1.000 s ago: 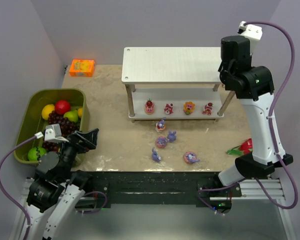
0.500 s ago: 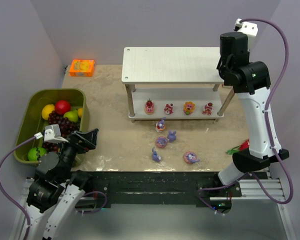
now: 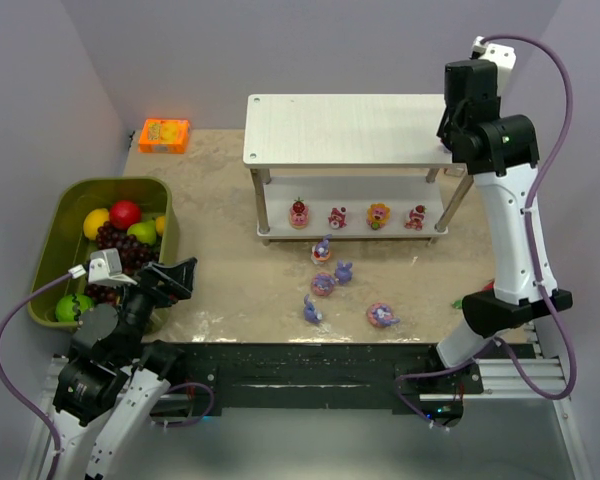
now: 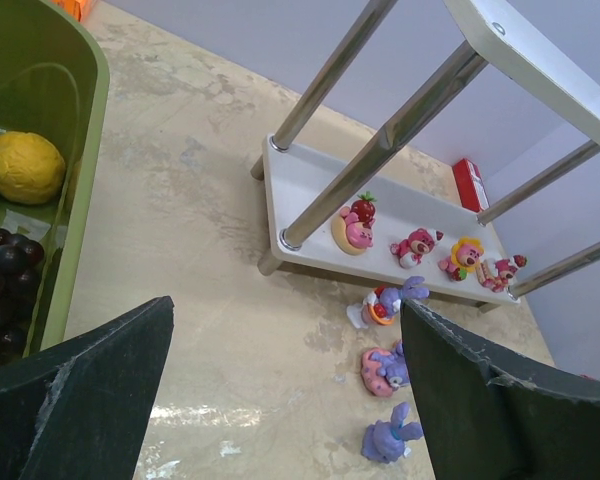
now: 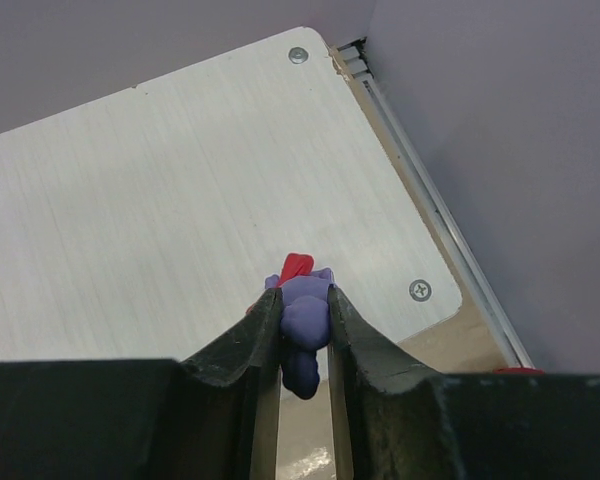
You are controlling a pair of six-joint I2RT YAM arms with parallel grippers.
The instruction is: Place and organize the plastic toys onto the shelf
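My right gripper [image 5: 302,295] is shut on a purple bunny [image 5: 306,322] with a red part, held above the right end of the shelf's pale top board [image 5: 180,190]. In the top view the right gripper [image 3: 448,138] hangs by the shelf's [image 3: 340,128] right edge. Several cake-like figures [image 3: 337,216] stand in a row on the lower board [image 4: 310,190]. Several purple bunnies [image 3: 323,284] lie on the table in front of the shelf; three show in the left wrist view [image 4: 385,368]. My left gripper [image 4: 280,400] is open and empty, high above the table near the bin at the left [image 3: 175,275].
An olive-green bin [image 3: 55,240] with fruit stands at the left. An orange box [image 3: 164,135] sits at the back left. A red dragon fruit with green tips [image 3: 488,292] lies beside the right arm's base.
My right arm has swung a little right and back with the bunny held, its base link turning. The left arm and the toys on the table have not moved.
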